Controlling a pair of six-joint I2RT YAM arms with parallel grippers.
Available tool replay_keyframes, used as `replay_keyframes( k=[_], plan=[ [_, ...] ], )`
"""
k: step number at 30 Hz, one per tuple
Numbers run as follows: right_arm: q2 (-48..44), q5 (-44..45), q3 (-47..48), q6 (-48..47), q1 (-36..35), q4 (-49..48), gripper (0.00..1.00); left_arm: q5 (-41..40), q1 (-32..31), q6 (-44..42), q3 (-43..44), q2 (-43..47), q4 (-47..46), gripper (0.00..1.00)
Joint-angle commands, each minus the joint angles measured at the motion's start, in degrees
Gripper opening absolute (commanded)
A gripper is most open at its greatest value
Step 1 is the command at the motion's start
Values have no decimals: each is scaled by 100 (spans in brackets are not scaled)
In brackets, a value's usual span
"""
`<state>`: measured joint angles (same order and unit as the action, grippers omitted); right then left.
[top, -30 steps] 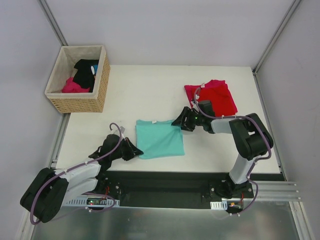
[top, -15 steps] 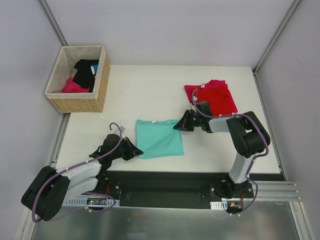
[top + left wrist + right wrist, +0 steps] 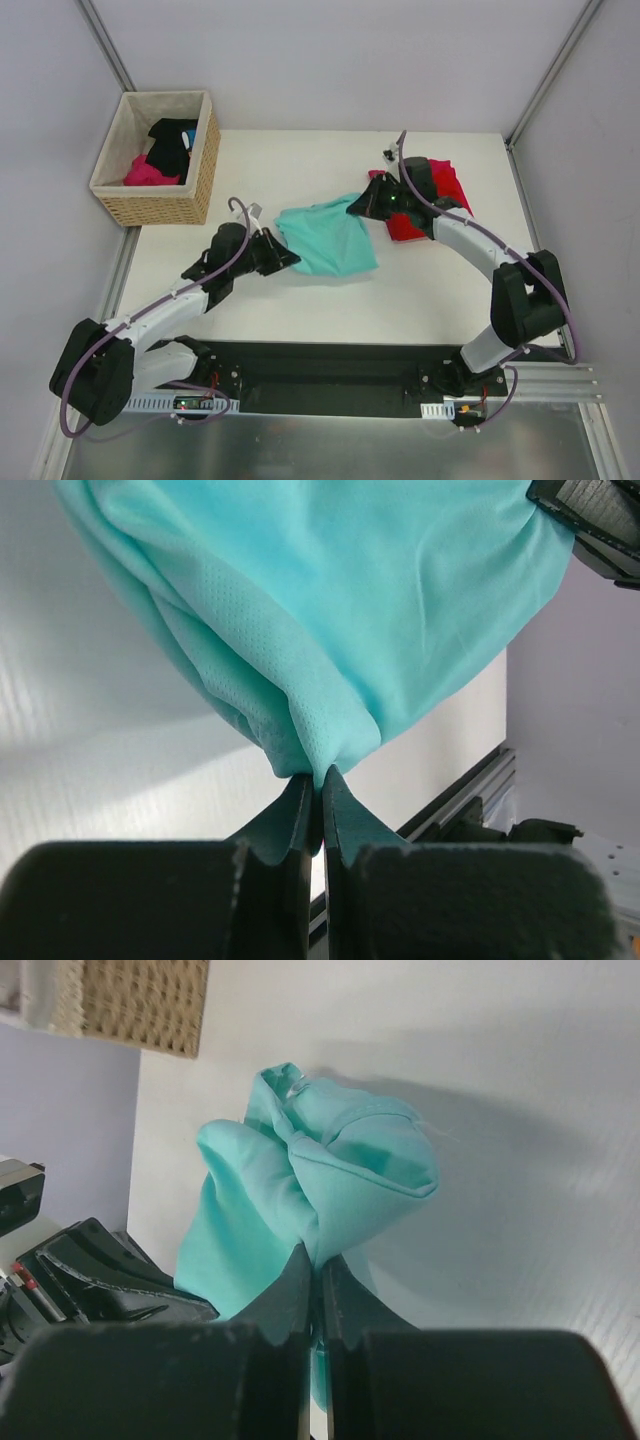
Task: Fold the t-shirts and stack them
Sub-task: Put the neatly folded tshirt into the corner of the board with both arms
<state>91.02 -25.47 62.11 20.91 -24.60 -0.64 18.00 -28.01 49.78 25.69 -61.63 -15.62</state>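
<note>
The teal t-shirt (image 3: 328, 238) hangs lifted above the table between both arms, sagging in the middle. My left gripper (image 3: 283, 256) is shut on its left edge; in the left wrist view the teal t-shirt (image 3: 330, 620) rises from my pinched left gripper (image 3: 320, 780). My right gripper (image 3: 358, 206) is shut on the shirt's right corner; in the right wrist view the bunched teal t-shirt (image 3: 310, 1185) sits above my closed right gripper (image 3: 320, 1265). The folded red t-shirt (image 3: 440, 195) lies on the table at the back right, partly hidden by the right arm.
A wicker basket (image 3: 160, 205) stands at the back left, holding a black garment (image 3: 172, 145) and a magenta-pink garment (image 3: 145, 172). The white table (image 3: 300, 165) ends at a black rail near the arm bases. Grey walls enclose the sides.
The right gripper closed on the teal t-shirt's right corner. Both arms then lifted the shirt off the table and carried it back and to the right, towards the red t-shirt.
</note>
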Motion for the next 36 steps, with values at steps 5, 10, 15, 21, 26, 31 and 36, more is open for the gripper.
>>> replay_keyframes(
  k=[5, 10, 15, 21, 26, 31, 36],
  plan=[
    [-296, 139, 1084, -263, 507, 952, 0, 248, 59, -346, 1315, -613, 217, 0],
    [-199, 43, 1479, -298, 1000, 1233, 0, 327, 50, -364, 2114, -1254, 226, 0],
    [-15, -27, 1848, -377, 1571, 1382, 0, 388, -3, -373, 3000, -2044, 164, 0],
    [494, -265, 2699, -263, 2143, 1646, 1, 397, -292, -355, 3968, -2958, 85, 0],
    [1022, -370, 3202, -192, 2442, 1708, 0, 546, -503, -215, 4855, -3776, -46, 0],
    [1479, -432, 3580, -69, 2697, 1708, 0, 670, -670, -118, 5691, -4761, -73, 0],
    [1875, -511, 3826, 80, 2864, 1542, 0, 827, -776, -3, 6518, -5534, -73, 0]
  ],
)
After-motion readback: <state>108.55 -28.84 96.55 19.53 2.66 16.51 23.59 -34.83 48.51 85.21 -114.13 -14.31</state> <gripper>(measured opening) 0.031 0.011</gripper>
